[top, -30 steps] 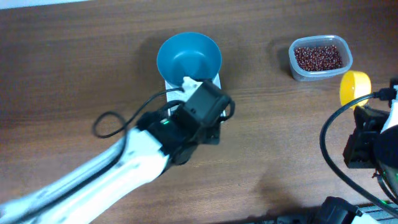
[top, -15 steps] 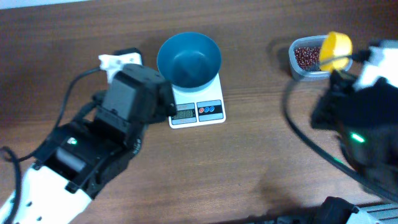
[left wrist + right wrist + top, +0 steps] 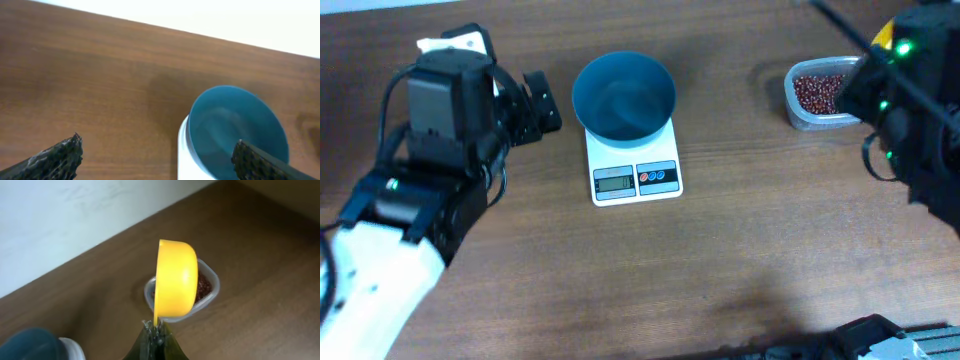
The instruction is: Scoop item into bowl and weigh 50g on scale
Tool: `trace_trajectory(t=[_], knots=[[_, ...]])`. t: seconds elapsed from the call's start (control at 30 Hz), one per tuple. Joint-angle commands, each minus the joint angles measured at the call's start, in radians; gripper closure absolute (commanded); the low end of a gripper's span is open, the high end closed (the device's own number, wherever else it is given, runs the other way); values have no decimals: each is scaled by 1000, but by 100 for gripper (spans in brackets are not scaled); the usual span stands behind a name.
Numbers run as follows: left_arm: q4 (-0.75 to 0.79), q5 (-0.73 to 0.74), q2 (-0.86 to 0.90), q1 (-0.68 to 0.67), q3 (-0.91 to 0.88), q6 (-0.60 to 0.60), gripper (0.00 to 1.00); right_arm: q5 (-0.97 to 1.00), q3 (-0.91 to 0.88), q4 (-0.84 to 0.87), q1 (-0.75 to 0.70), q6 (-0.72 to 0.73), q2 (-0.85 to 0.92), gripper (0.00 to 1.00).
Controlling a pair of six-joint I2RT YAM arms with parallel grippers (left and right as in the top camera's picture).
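Observation:
The empty teal bowl (image 3: 624, 95) stands on the white scale (image 3: 632, 178). My left gripper (image 3: 535, 105) is open just left of the bowl, holding nothing. In the left wrist view the bowl (image 3: 235, 130) lies behind the right fingertip (image 3: 250, 162). My right gripper (image 3: 156, 327) is shut on the handle of the yellow scoop (image 3: 175, 280), which is tipped on edge over the clear tub (image 3: 212, 292) of red-brown beans (image 3: 202, 287). From overhead the right arm (image 3: 910, 90) covers the tub's right end, and the beans (image 3: 817, 92) show beside it.
A white tag (image 3: 460, 42) sits on the left arm near the table's back edge. The dark wooden table (image 3: 740, 260) spreads in front of the scale. In the right wrist view the bowl (image 3: 30, 345) shows at the bottom left.
The left gripper has opened and swung left, off the bowl. The right arm has carried the yellow scoop back to the bean tub.

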Motion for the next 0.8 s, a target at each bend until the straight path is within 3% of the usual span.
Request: trace_trajectory(t=[0.0, 0.23, 0.37, 0.57, 0.77], knots=[[20, 92, 99, 10, 60, 20, 1, -84, 10, 0, -67, 4, 26, 96], [92, 121, 314, 10, 168, 6, 1, -84, 10, 39, -87, 3, 168, 96], [174, 120, 361, 10, 168, 4, 1, -105, 10, 172, -87, -26, 250, 96], [212, 8, 442, 10, 168, 3, 1, -122, 10, 275, -87, -25, 264, 96], [401, -25, 477, 106, 168, -45, 1, -151, 10, 288, -87, -26, 264, 96]])
